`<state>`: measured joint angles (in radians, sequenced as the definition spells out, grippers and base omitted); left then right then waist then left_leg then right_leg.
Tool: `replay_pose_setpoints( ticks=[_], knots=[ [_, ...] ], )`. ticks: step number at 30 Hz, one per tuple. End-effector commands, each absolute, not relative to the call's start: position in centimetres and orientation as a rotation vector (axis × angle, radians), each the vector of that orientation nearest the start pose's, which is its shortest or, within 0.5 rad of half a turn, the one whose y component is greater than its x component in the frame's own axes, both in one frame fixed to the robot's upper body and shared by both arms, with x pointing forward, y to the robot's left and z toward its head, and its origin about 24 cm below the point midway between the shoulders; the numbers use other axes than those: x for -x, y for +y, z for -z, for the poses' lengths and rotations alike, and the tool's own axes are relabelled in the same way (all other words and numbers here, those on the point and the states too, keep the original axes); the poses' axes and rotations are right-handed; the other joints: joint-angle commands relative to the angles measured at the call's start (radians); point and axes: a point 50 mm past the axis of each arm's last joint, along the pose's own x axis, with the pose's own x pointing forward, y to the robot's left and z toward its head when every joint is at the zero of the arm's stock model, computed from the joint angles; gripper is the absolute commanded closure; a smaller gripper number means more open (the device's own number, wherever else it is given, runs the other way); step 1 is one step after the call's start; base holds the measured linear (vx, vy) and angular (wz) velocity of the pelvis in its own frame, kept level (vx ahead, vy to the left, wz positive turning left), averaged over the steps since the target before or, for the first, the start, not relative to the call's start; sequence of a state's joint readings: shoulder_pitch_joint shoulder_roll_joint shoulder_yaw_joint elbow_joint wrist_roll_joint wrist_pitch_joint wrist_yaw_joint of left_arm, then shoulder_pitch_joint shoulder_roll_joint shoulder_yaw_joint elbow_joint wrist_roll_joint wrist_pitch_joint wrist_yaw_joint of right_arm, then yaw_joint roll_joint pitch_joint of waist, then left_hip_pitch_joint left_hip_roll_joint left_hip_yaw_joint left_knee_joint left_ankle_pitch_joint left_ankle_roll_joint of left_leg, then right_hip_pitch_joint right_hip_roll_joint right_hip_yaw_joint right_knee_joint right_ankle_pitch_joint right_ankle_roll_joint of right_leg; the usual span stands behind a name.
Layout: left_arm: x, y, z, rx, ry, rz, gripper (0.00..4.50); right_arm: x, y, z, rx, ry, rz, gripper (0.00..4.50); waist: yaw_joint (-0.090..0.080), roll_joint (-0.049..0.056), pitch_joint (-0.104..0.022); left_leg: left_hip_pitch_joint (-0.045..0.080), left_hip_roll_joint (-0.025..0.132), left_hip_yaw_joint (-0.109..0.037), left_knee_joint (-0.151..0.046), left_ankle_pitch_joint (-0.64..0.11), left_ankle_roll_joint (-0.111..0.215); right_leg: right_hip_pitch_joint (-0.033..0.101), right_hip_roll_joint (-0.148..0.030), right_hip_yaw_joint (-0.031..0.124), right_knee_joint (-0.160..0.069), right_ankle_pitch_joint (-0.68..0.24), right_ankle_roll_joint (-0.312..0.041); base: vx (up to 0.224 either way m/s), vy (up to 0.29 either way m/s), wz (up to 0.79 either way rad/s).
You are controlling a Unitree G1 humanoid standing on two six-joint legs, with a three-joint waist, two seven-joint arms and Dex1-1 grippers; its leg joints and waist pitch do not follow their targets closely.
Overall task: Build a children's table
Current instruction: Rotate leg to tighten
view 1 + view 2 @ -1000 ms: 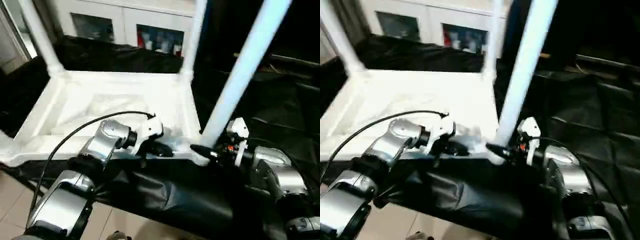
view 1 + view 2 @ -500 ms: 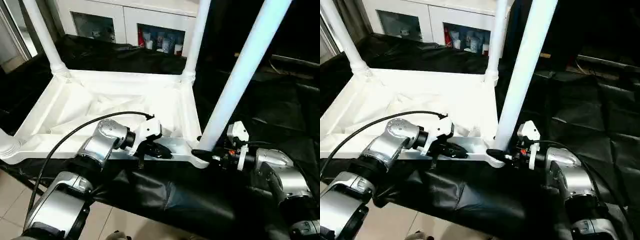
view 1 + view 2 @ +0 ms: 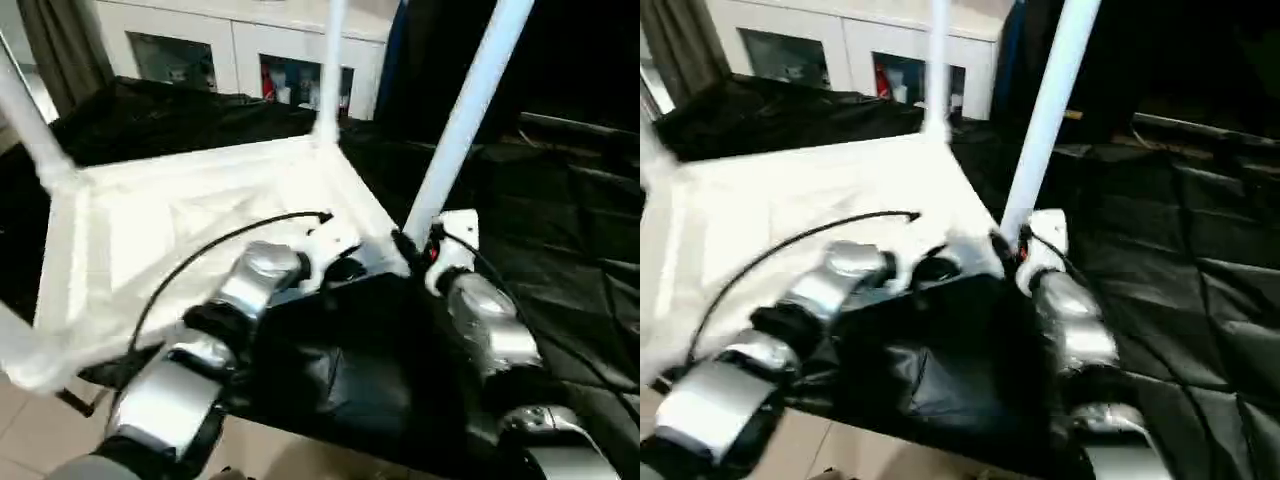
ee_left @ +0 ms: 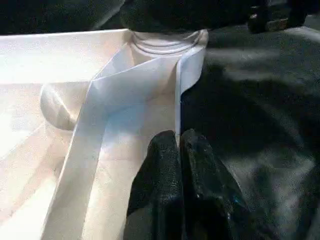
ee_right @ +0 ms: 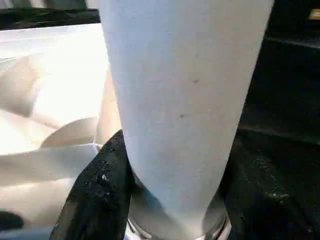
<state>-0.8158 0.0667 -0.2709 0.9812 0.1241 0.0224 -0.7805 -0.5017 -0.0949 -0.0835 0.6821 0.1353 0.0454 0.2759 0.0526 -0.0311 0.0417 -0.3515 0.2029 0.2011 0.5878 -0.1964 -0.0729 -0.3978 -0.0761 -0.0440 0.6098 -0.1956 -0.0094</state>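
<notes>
Right pincer clasping table leg, left pincer closed on rim

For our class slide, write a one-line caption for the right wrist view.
Right gripper fingers close around the base of a white table leg standing on the upturned table top.

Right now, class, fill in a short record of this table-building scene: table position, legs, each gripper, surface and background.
table: white plastic table top upside down, ribbed underside up
legs: white tapered legs standing in corner sockets, nearest
left gripper: shut, at the top's rim
right gripper: around the nearest leg's base
surface: black sheet
background: white glass-door cabinet
</notes>
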Motion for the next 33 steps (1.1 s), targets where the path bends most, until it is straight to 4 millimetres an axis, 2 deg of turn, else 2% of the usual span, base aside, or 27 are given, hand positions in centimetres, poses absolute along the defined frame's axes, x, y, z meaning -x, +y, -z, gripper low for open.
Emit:
replay_pose_setpoints(
  ticks=[1, 2, 4, 6, 7, 10, 12, 15, 16, 19, 21, 23, 27, 30, 33],
  knots=[
    [-34.7, 3.8, -5.1, -0.381, 0.328, 1.118, 4.50, -32.0, -12.9, 1.1, -0.079, 0.400, -0.319, 2.44, -0.001, 0.007, -0.048, 0.003, 0.026, -0.021, -0.079, -0.254, 0.004, 0.037, -0.062, 0.039, -0.090, -0.245, -0.186, 0.000, 0.000, 0.00],
    [-34.6, 3.8, -5.1, -0.380, 0.329, 1.123, 4.50, -32.0, -12.7, 0.9, -0.069, 0.390, -0.333, 2.09, -0.001, 0.006, -0.048, 0.004, 0.026, -0.020, -0.078, -0.255, 0.008, 0.036, -0.063, 0.039, -0.090, -0.242, -0.187, 0.000, 0.000, 0.00],
    [-34.6, 3.7, -5.0, -0.384, 0.332, 1.128, 4.50, -32.3, -12.0, 0.3, -0.026, 0.343, -0.391, 1.76, -0.001, 0.007, -0.048, 0.005, 0.026, -0.019, -0.078, -0.257, 0.012, 0.036, -0.063, 0.039, -0.090, -0.237, -0.192, 0.000, 0.000, 0.00],
    [-34.7, 4.3, -5.0, -0.394, 0.343, 1.129, 4.50, -32.4, -11.8, -0.2, -0.019, 0.312, -0.442, 1.65, -0.002, 0.006, -0.047, 0.004, 0.026, -0.019, -0.078, -0.261, 0.017, 0.037, -0.062, 0.040, -0.091, -0.240, -0.194, 0.000, 0.000, 0.00],
    [-34.8, 4.9, -5.0, -0.402, 0.357, 1.136, 4.50, -32.5, -11.7, -0.7, 0.000, 0.287, -0.494, 1.65, 0.000, 0.001, -0.047, 0.003, 0.026, -0.020, -0.079, -0.262, 0.024, 0.039, -0.063, 0.039, -0.090, -0.252, -0.192, 0.000, 0.000, 0.00],
    [-34.7, 5.7, -5.0, -0.411, 0.376, 1.173, 4.50, -32.3, -12.1, -1.2, -0.013, 0.266, -0.586, 1.65, -0.006, 0.002, -0.047, -0.003, 0.026, -0.021, -0.079, -0.248, 0.039, 0.043, -0.064, 0.039, -0.090, -0.246, -0.189, 0.000, 0.000, 0.00],
    [-34.5, 6.4, -4.9, -0.420, 0.398, 1.225, 4.50, -31.9, -12.8, -1.4, -0.007, 0.261, -0.666, 1.65, -0.008, 0.002, -0.049, -0.003, 0.027, -0.021, -0.076, -0.231, 0.046, 0.044, -0.064, 0.040, -0.086, -0.212, -0.203, 0.000, 0.000, 0.00],
    [-33.9, 7.3, -4.8, -0.422, 0.424, 1.319, 4.50, -31.3, -13.9, -1.7, 0.017, 0.268, -0.778, 1.65, -0.007, 0.000, -0.053, -0.006, 0.029, -0.020, -0.071, -0.177, 0.074, 0.052, -0.065, 0.039, -0.074, -0.103, -0.242, 0.000, 0.000, 0.00],
    [-33.8, 7.5, -4.8, -0.420, 0.430, 1.333, 4.50, -31.2, -14.1, -1.7, 0.019, 0.268, -0.799, 1.65, -0.007, 0.001, -0.053, -0.005, 0.029, -0.017, -0.068, -0.167, 0.087, 0.050, -0.063, 0.039, -0.071, -0.069, -0.257, 0.000, 0.000, 0.00],
    [-33.0, 8.7, -4.8, -0.405, 0.446, 1.446, 4.50, -30.1, -15.7, -2.2, 0.030, 0.274, -0.935, 1.65, -0.004, 0.000, -0.052, -0.003, 0.033, -0.015, -0.067, -0.166, 0.110, 0.051, -0.064, 0.040, -0.067, -0.038, -0.286, 0.000, 0.000, 0.00],
    [-32.8, 8.8, -4.8, -0.401, 0.446, 1.463, 4.50, -29.9, -15.9, -2.2, 0.029, 0.277, -0.958, 1.65, -0.003, 0.001, -0.051, 0.000, 0.035, -0.015, -0.069, -0.177, 0.109, 0.049, -0.064, 0.039, -0.069, -0.052, -0.290, 0.000, 0.000, 0.00],
    [-32.3, 9.5, -5.0, -0.386, 0.449, 1.525, 4.50, -29.2, -16.9, -2.6, 0.021, 0.287, -1.037, 1.65, 0.004, 0.005, -0.048, 0.004, 0.039, -0.014, -0.072, -0.204, 0.092, 0.049, -0.063, 0.038, -0.072, -0.094, -0.287, 0.000, 0.000, 0.00],
    [-31.9, 10.3, -5.2, -0.379, 0.461, 1.565, 4.50, -28.7, -17.7, -3.2, -0.008, 0.286, -1.091, 1.65, 0.015, 0.006, -0.048, 0.003, 0.041, -0.012, -0.071, -0.201, 0.078, 0.047, -0.062, 0.038, -0.069, -0.098, -0.283, 0.000, 0.000, 0.00],
    [-31.6, 10.8, -5.4, -0.378, 0.468, 1.590, 4.50, -28.4, -17.9, -3.4, -0.027, 0.298, -1.140, 1.98, 0.018, 0.006, -0.050, 0.002, 0.041, -0.012, -0.070, -0.181, 0.074, 0.047, -0.063, 0.037, -0.066, -0.084, -0.283, 0.000, 0.000, 0.00],
    [-31.6, 10.8, -5.4, -0.379, 0.463, 1.584, 4.50, -28.2, -17.7, -3.3, -0.038, 0.308, -1.158, 2.08, 0.018, 0.005, -0.050, 0.000, 0.037, -0.011, -0.068, -0.163, 0.075, 0.048, -0.063, 0.037, -0.064, -0.071, -0.281, 0.000, 0.000, 0.00]
  ],
)
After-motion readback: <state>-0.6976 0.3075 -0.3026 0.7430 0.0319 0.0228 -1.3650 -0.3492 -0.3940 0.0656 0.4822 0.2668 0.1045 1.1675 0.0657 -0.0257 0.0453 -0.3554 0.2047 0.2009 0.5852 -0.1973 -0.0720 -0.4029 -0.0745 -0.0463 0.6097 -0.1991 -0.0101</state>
